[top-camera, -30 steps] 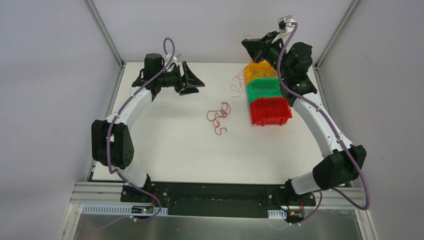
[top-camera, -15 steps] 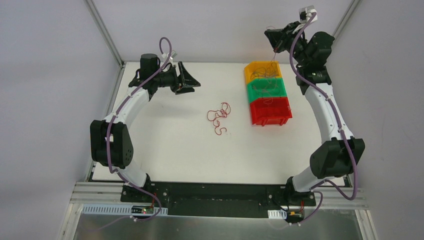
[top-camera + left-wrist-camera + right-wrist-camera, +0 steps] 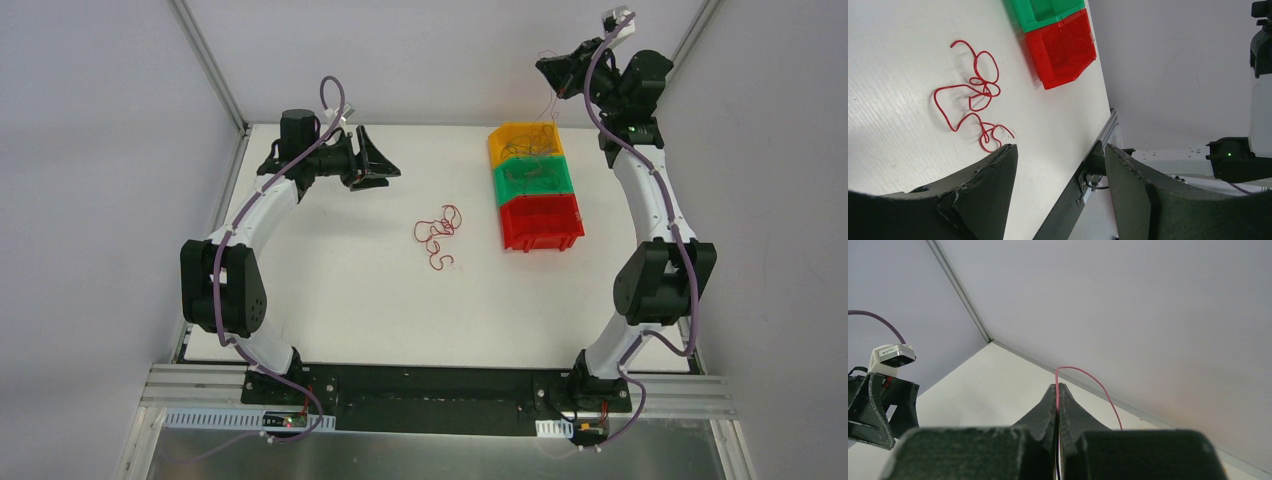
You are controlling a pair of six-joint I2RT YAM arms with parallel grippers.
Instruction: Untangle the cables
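Overhead view above arm bases, wrist views close, sharing table [image 3: 350, 290]

White arms [image 3: 262, 205], black joints, purple hoses [image 3: 600, 125].

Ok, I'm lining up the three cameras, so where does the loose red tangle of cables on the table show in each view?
Top external: the red tangle lies mid-table, left of the red bin.
Left wrist: the tangle lies upper left, beyond the open left gripper.
Right wrist: not in it; only one red strand pinched in the shut right gripper.
Shared landmark: the red bin, in the top and left wrist views only.
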